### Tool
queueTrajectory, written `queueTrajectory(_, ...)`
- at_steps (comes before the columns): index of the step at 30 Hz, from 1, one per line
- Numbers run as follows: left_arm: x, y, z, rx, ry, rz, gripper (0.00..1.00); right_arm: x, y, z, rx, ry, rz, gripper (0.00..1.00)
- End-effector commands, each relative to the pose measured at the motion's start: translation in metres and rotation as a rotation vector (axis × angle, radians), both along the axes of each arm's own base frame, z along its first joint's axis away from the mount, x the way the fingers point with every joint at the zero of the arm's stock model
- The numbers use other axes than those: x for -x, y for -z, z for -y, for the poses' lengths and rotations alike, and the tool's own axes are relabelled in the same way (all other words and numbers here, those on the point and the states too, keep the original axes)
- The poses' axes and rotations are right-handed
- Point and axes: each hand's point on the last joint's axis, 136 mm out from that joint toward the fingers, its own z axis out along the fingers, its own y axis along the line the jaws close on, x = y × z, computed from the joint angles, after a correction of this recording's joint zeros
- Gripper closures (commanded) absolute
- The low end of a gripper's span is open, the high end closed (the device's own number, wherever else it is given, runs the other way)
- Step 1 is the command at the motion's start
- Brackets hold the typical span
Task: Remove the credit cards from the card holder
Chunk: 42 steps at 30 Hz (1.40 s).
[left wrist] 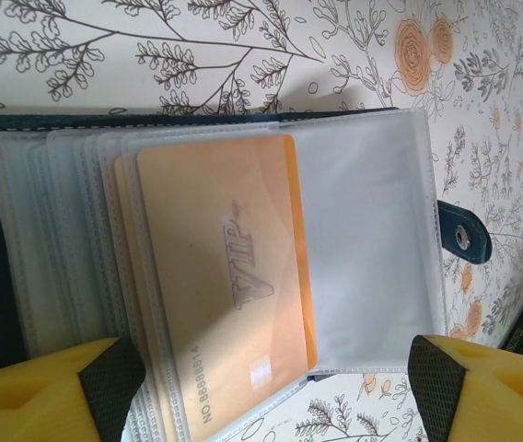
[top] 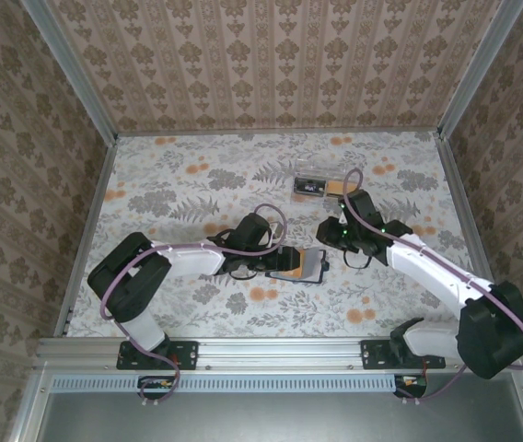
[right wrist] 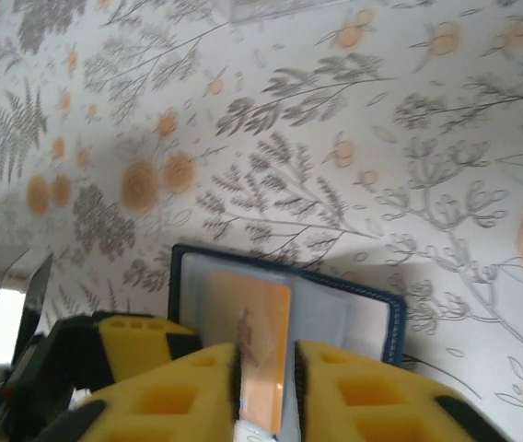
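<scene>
The navy card holder [top: 317,268] lies open on the floral table, its clear sleeves [left wrist: 363,239] fanned out and its small tab [left wrist: 469,236] at one edge. An orange VIP card [left wrist: 215,276] sits in the top sleeve. My left gripper [left wrist: 271,391] is open wide, its yellow fingers straddling the sleeve stack at the holder's near edge. My right gripper [right wrist: 266,387] hovers well above the table, off to the holder's back right, with a narrow gap between its pads. The orange card [right wrist: 261,313] shows through that gap, and nothing is visibly pinched.
A clear plastic box [top: 321,187] with black and tan contents stands behind the holder, toward the back right. Patterned walls enclose the table on three sides. Both arms meet over the table's middle, the left gripper [top: 278,261] close beside the right [top: 328,236].
</scene>
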Motion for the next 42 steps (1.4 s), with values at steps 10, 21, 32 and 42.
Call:
queueTrajectory(10, 0.003, 0.006, -0.005, -0.044, -0.001, -0.007, 0.19, 0.019, 0.063, -0.047, -0.179, -0.045, -0.205, 0.83)
queueTrajectory(21, 0.001, 0.008, -0.007, -0.049, -0.015, -0.012, 0.19, 0.029, 0.092, -0.045, -0.161, -0.05, -0.277, 0.77)
queueTrajectory(32, 0.001, 0.008, -0.006, -0.045, -0.014, -0.019, 0.19, 0.031, 0.107, -0.049, -0.161, -0.07, -0.303, 0.76)
queueTrajectory(42, 0.001, 0.009, -0.005, -0.044, -0.011, -0.023, 0.19, 0.03, 0.102, -0.051, -0.187, -0.077, -0.292, 0.95)
